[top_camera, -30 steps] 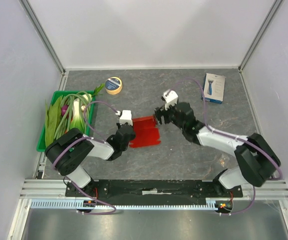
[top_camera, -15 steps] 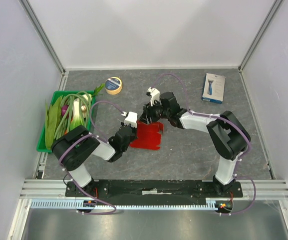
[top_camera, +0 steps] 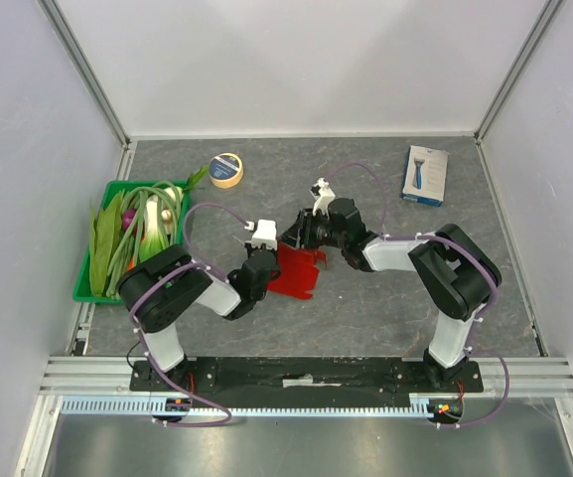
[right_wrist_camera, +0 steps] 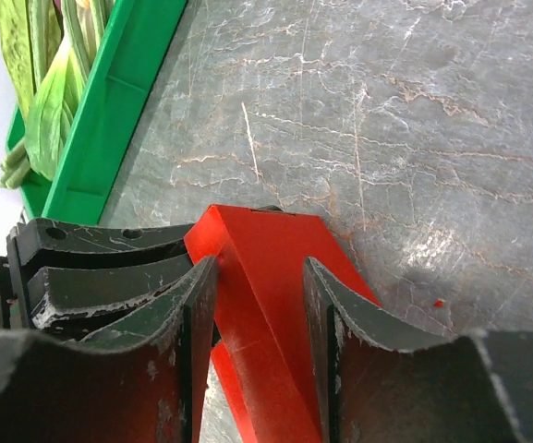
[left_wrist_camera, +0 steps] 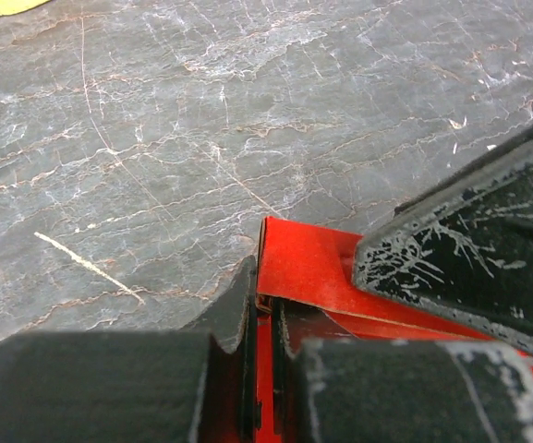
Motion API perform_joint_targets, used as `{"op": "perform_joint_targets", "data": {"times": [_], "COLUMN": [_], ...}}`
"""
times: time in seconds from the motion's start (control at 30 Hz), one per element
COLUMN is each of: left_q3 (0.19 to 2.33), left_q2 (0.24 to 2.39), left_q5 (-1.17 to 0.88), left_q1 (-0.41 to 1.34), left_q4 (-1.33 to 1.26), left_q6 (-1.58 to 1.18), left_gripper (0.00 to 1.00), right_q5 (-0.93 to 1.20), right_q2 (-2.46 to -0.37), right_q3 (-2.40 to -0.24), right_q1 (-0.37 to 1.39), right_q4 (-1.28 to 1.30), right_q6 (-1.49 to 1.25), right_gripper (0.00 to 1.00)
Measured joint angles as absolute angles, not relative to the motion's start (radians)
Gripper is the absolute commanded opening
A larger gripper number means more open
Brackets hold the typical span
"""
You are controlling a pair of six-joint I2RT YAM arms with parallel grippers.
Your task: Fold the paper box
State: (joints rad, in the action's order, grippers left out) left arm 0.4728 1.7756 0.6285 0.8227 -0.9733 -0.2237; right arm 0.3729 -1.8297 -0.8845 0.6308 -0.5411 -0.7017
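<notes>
Now, paper box (top_camera: 296, 274): long axis slants far-right to near-left
Left tool (left_wrist_camera: 262, 312): pinching its edge
Right tool (right_wrist_camera: 257, 268): partly spread, straddling its raised fold

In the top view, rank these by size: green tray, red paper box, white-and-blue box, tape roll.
1. green tray
2. red paper box and white-and-blue box: about alike, the red one partly covered
3. tape roll

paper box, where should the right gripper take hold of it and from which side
Grip the paper box by its raised far flap, from above on the far right side. It stands off the table as a ridge, so one finger fits on each face; the right gripper straddles it. The left gripper pinches the left edge.
</notes>
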Motion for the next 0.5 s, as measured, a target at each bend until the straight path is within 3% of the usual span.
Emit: {"op": "perform_joint_targets", "data": {"times": [0.07,0.13,0.17,0.27,0.4,0.43,0.5], "left_q3": [0.492,0.498,0.499,0.484,0.407,0.393,0.375], "left_q2": [1.782,1.776,1.769,1.729,1.642,1.613,1.554], "left_q5": [0.652,0.654,0.653,0.632,0.584,0.566,0.530], "left_q1": [0.828,0.829,0.829,0.826,0.819,0.819,0.818], "left_q4": [-0.949,-0.926,-0.912,-0.861,-0.751,-0.715,-0.653], "left_q6": [-0.250,-0.270,-0.282,-0.316,-0.360,-0.373,-0.395], "left_gripper": [0.02,0.09,0.20,0.37,0.49,0.63,0.70], "right_q5": [0.355,0.341,0.336,0.333,0.344,0.347,0.352], "right_q2": [-1.824,-1.821,-1.819,-1.813,-1.812,-1.813,-1.813], "right_q3": [-0.868,-0.867,-0.868,-0.876,-0.909,-0.925,-0.948], "right_q1": [0.631,0.633,0.633,0.631,0.613,0.604,0.581], "right_q4": [-0.561,-0.559,-0.553,-0.515,-0.448,-0.422,-0.381], "right_q6": [-0.736,-0.746,-0.745,-0.731,-0.693,-0.676,-0.646], "right_gripper": [0.50,0.52,0.53,0.55,0.58,0.59,0.60]}}
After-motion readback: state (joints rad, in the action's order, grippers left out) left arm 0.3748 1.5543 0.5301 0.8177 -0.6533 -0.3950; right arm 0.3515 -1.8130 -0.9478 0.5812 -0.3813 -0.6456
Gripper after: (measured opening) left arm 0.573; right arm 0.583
